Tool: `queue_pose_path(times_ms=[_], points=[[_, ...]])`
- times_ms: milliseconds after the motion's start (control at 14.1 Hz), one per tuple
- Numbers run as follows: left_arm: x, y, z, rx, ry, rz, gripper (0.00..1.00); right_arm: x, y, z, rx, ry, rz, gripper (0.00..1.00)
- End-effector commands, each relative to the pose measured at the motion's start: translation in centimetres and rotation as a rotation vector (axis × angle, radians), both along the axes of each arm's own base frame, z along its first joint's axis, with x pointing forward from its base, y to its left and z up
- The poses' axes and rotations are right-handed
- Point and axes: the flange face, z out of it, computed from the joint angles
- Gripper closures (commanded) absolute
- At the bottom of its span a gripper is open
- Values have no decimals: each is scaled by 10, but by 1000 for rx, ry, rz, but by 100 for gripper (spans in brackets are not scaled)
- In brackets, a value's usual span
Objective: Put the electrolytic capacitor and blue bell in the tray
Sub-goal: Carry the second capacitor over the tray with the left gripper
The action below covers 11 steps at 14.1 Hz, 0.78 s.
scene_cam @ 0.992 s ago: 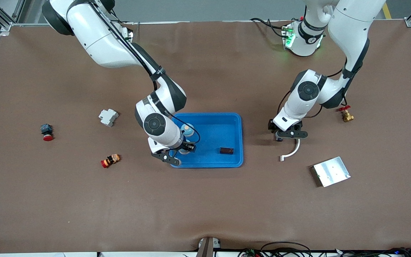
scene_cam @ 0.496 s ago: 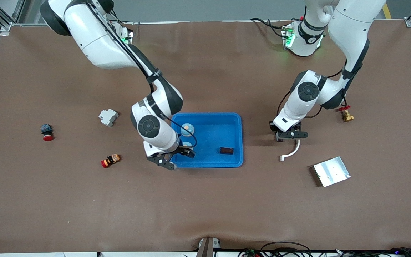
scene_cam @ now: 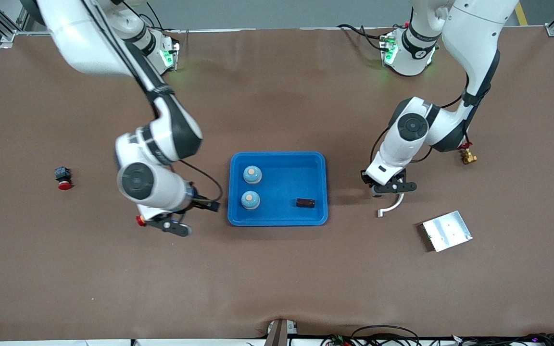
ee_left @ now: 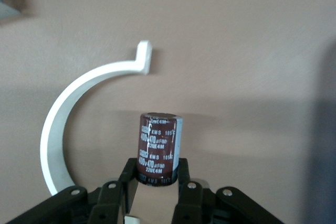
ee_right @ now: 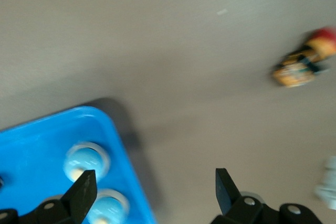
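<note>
Toward the left arm's end of the table, my left gripper (ee_left: 156, 182) pinches an upright capacitor (ee_left: 159, 148), probably clear of the tray (scene_cam: 322, 192) beside it; my right gripper (ee_right: 152, 195) moves away from the tray, fingers spread.

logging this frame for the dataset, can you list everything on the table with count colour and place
tray: 1, bright blue, mid-table
blue bells: 2, blue with pale tops, in the tray at the right arm's end
capacitor in tray: 1, dark, lying near the tray's other end
held capacitor: 1, brown, in the left gripper
curved bracket: 1, white, under the left gripper
metal plate: 1, silver, toward the left arm's end
valve: 1, brass with red handle, by the left arm
push button: 1, black and red, toward the right arm's end
orange and red part: 1, under the right arm
left gripper: shut on the capacitor
right gripper: open, beside the tray
</note>
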Motion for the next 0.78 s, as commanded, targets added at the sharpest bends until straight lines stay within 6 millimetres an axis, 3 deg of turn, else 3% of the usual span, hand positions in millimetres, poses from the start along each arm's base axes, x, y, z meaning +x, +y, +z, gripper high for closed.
queue_pose_path(times_ms=[0,142,283,425,638,708], points=[[13,-51,40,15,-22,108,100,-8,-54,49,-4,24,71,0],[13,-63,47,-20,-27,225,100,-12,-95,85,-1,26,84,0],[13,-90,61,-80,-51,369,100,-20,-129,121,-1,19,68,0],[21,-102,76,-136,-54,658,100,-33,-138,156,-6,5,60,0],[13,-118,72,-164,-19,889,100,-43,-174,190,6,-32,89,0],[17,-125,75,-196,1,991,100,-47,-177,202,12,-53,135,0]])
